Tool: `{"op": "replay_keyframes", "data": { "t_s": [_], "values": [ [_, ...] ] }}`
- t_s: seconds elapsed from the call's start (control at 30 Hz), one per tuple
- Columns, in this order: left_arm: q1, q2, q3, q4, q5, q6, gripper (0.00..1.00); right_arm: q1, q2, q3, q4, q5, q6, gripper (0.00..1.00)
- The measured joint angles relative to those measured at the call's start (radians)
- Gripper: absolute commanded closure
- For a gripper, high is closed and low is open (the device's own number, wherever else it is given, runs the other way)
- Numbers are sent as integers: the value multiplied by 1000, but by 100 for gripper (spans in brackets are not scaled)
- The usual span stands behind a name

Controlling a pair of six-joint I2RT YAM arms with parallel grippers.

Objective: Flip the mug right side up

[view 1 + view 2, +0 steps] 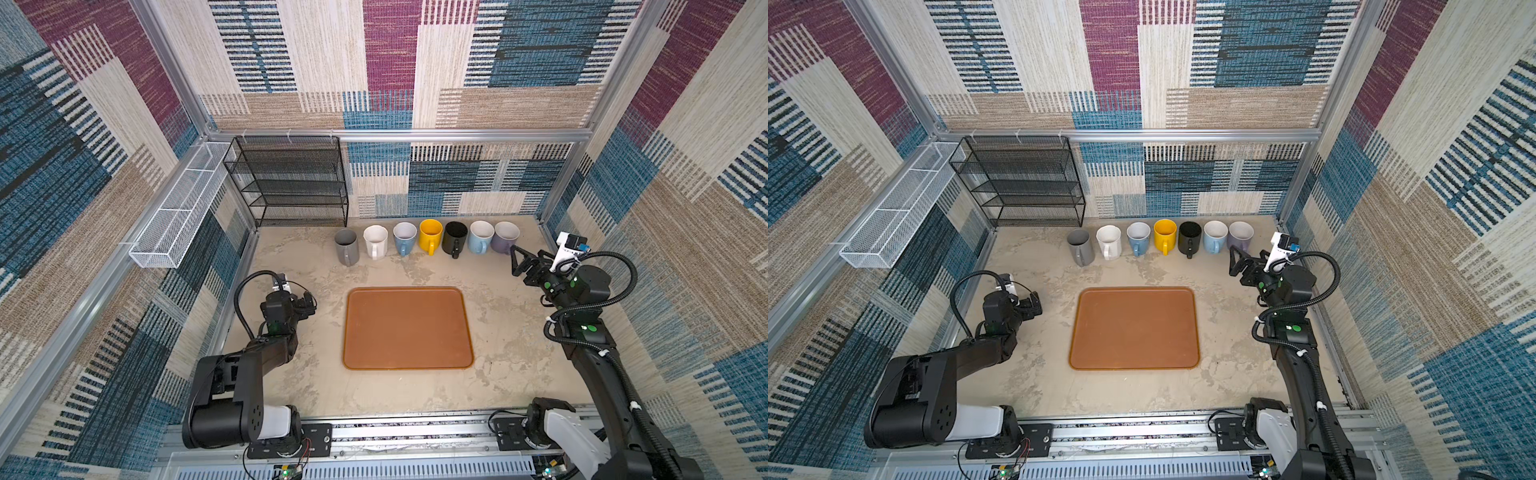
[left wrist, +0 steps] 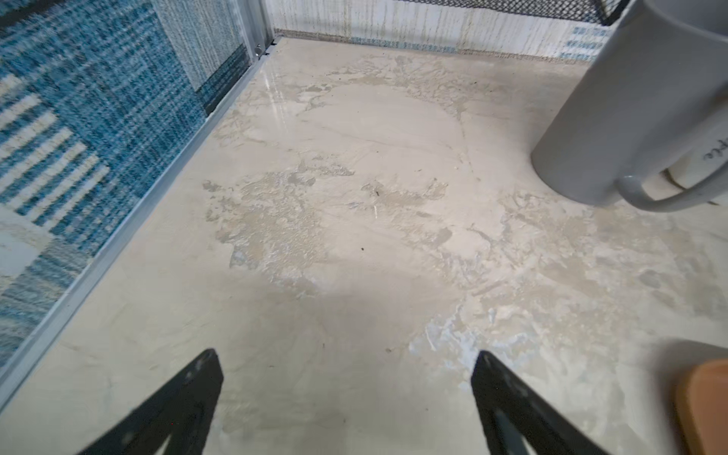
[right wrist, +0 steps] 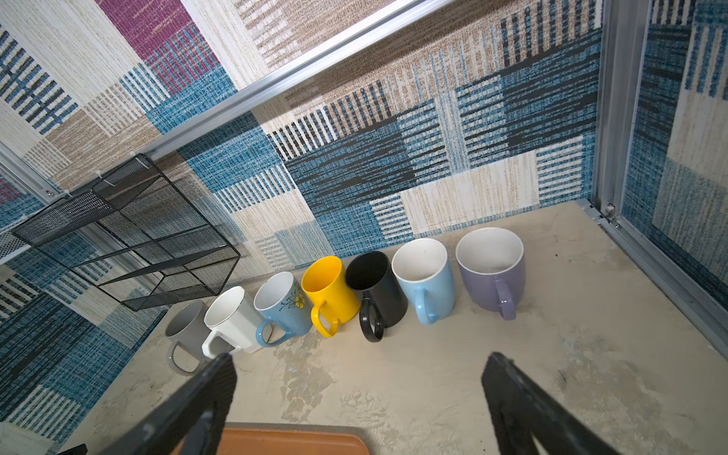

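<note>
Several mugs stand in a row along the back wall, all with their mouths up: grey [image 1: 346, 245], white [image 1: 376, 241], flowered blue [image 1: 404, 237], yellow [image 1: 430, 235], black [image 1: 455, 237], light blue [image 1: 481, 236] and purple [image 1: 505, 236]. My right gripper [image 1: 515, 261] hovers just right of the purple mug [image 3: 492, 275], open and empty, a short way in front of the row. My left gripper [image 1: 309, 301] is low over the table left of the tray, open with nothing between its fingers [image 2: 197, 394]. In the left wrist view the grey mug [image 2: 630, 110] is well ahead of it.
A brown tray [image 1: 407, 328] lies bare in the middle of the table. A black mesh shelf rack [image 1: 291, 183] stands at the back left, and a white wire basket [image 1: 178, 208] hangs on the left wall. Patterned walls and metal rails close in the table.
</note>
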Motion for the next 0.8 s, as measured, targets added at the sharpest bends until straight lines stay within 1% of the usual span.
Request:
{"op": "replay_keyframes", "data": {
  "t_s": [0.17,0.2,0.27,0.37,0.47,0.63,0.8],
  "values": [
    [5,97,-135,284,108,11,1,-5,-1,-34,28,19,-13,0],
    [8,122,-142,328,128,13,1,-6,-3,-42,35,23,-16,0],
    [21,122,-135,354,152,12,1,-6,-8,-55,47,31,-21,0],
    [26,112,-64,346,159,11,1,-9,-19,-79,79,50,-40,0],
    [26,113,23,274,193,14,1,-10,-31,-97,101,61,-63,0],
    [24,121,37,210,209,23,1,-15,-54,-164,182,113,-103,0],
    [24,121,35,199,225,26,1,-16,-47,-250,271,159,-137,0]
  ]
}}
